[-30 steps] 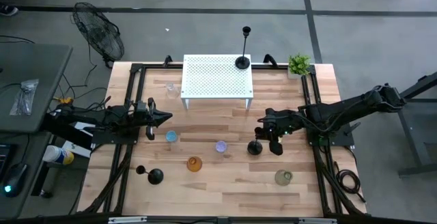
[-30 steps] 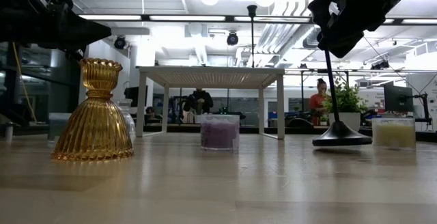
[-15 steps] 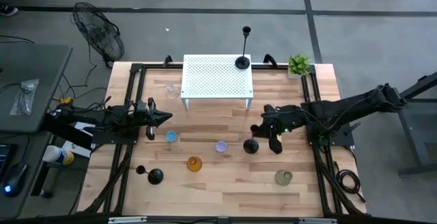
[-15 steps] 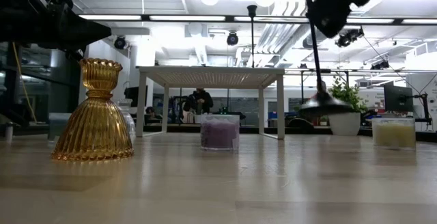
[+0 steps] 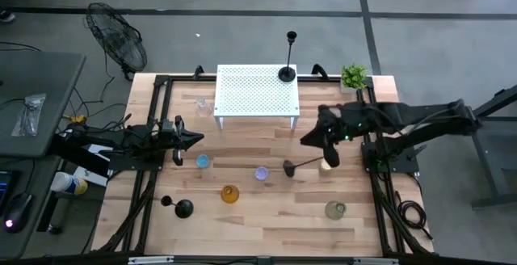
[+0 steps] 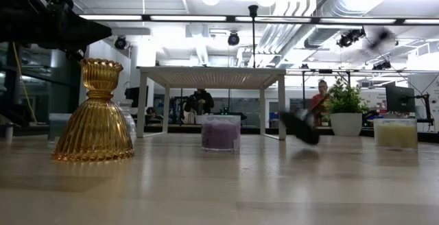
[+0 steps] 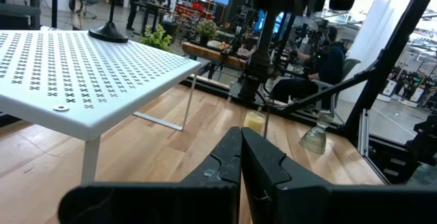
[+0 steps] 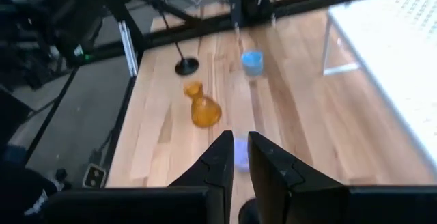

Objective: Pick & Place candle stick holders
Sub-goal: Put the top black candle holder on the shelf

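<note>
Black, thin-stemmed and probably metal: the candlestick is clamped in your right hand. The fingers are closed on the stem with almost no gap showing. The hand is over the middle-right of the table, in front of the white perforated stand.

- The stick hangs tilted, with its round base swung out toward the table's middle. In the low view the base is clear of the wood and blurred.
- Handling, as a guess: stiff and light in the stem, with the weight in the base. Held on the stem it can pivot between the pads. A smooth painted stem is likely slippery, so expect it to swing.
- Where to take hold: low on the stem, just above the base, to limit the swing. Avoid the small cup.
- Just beside the dangling base is the purple glass holder. The amber glass holder and the blue glass holder are farther left, and a pale glass holder is nearer the front edge. All are likely fragile, so keep the base off them.
- The tall candlestick stands upright on the stand's far right corner. A short candlestick is at front left.
- Your left hand waits at the left side, pinched closed on nothing.
</note>
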`<action>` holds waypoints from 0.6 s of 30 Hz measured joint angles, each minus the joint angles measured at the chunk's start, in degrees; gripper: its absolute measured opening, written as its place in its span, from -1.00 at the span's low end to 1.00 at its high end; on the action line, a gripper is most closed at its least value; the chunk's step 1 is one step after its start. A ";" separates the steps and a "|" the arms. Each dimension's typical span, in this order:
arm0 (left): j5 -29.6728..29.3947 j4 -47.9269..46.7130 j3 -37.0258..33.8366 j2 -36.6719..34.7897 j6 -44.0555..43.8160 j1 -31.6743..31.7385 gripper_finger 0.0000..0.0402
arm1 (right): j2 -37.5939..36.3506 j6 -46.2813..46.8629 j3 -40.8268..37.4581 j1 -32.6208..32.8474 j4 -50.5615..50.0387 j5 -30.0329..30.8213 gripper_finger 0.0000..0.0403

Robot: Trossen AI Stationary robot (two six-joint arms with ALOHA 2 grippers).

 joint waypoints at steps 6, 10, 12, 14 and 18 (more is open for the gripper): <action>-0.01 0.01 0.00 -0.02 0.00 0.00 -1.00 | 0.00 -0.23 3.93 -2.86 -3.13 0.10 -0.82; -0.02 0.00 0.00 0.00 0.00 0.00 -1.00 | 0.02 -0.23 4.07 -3.04 -4.65 0.26 -0.82; -0.02 0.01 0.00 0.00 0.00 0.00 -1.00 | 0.04 -0.23 4.07 -3.02 -4.48 0.87 -0.82; -0.02 0.01 0.00 -0.01 0.00 0.00 -1.00 | 0.04 -0.16 4.09 -3.04 -3.99 1.33 -0.82; -0.01 0.00 0.00 -0.01 0.00 0.00 -1.00 | 0.17 2.89 4.09 -3.06 -6.59 1.83 -0.82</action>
